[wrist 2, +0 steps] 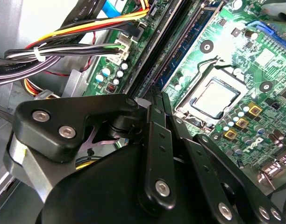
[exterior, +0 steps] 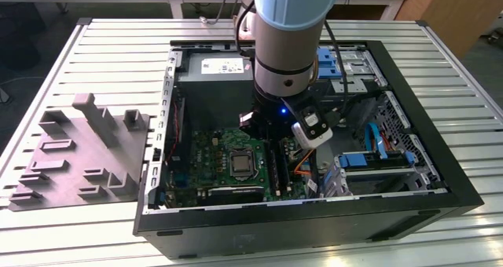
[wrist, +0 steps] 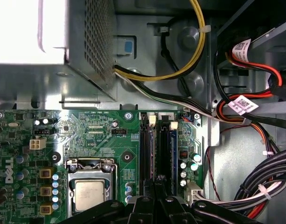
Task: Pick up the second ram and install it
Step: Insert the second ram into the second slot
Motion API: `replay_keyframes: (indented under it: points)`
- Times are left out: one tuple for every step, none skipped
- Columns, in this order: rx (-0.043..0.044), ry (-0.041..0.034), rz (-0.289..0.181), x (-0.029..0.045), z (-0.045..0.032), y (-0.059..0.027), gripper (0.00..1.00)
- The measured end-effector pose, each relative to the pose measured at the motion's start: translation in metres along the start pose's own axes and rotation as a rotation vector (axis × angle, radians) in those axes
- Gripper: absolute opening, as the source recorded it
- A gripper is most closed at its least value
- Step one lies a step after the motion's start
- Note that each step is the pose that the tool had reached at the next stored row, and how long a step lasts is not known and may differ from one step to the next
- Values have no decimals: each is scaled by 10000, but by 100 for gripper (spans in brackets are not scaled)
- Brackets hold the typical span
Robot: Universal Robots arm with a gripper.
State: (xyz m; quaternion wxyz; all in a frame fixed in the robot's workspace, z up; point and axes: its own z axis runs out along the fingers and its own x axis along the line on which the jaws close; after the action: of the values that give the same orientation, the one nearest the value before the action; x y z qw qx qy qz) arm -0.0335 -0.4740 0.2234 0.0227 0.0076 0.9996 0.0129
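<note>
Down at the memory slots (wrist 2: 150, 60) of the motherboard (wrist: 101, 140), the gripper (wrist 2: 154, 99) seems clenched on the second ram (wrist 2: 189, 43), a light, stiff but fragile stick, best held by its long edges.

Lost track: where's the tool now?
In the exterior view the tool is inside the case, over the memory slots, on the exterior view's right of the CPU.

An open black computer case (exterior: 314, 231) is laid on its side on a slatted metal table (exterior: 102, 49). Inside it, a green motherboard (exterior: 208, 146) with a silver processor (exterior: 238, 161) is seen beside a grey power supply (exterior: 216, 66). Blue drive brackets (exterior: 366, 160) are mounted toward the exterior view's right. A grey moulded tray (exterior: 79, 161) is set just beside the case.
</note>
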Motion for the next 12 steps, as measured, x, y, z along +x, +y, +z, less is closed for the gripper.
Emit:
replay_keyframes:
  points:
    - [1,0,3,0,4,0,12]
    - [4,1,3,1,5,-1,12]
    - [5,2,4,1,6,-1,12]
    - [5,2,4,1,6,-1,12]
    - [5,1,4,1,7,-1,12]
    - [3,1,4,1,8,-1,12]
    - [3,1,4,1,8,-1,12]
    - [3,1,4,1,9,-1,12]
    - [-2,-1,4,1,16,0,12]
    - [-1,-1,4,1,21,-1,12]
    - [3,1,5,2,23,-1,12]
    - [3,1,4,2,23,-1,12]
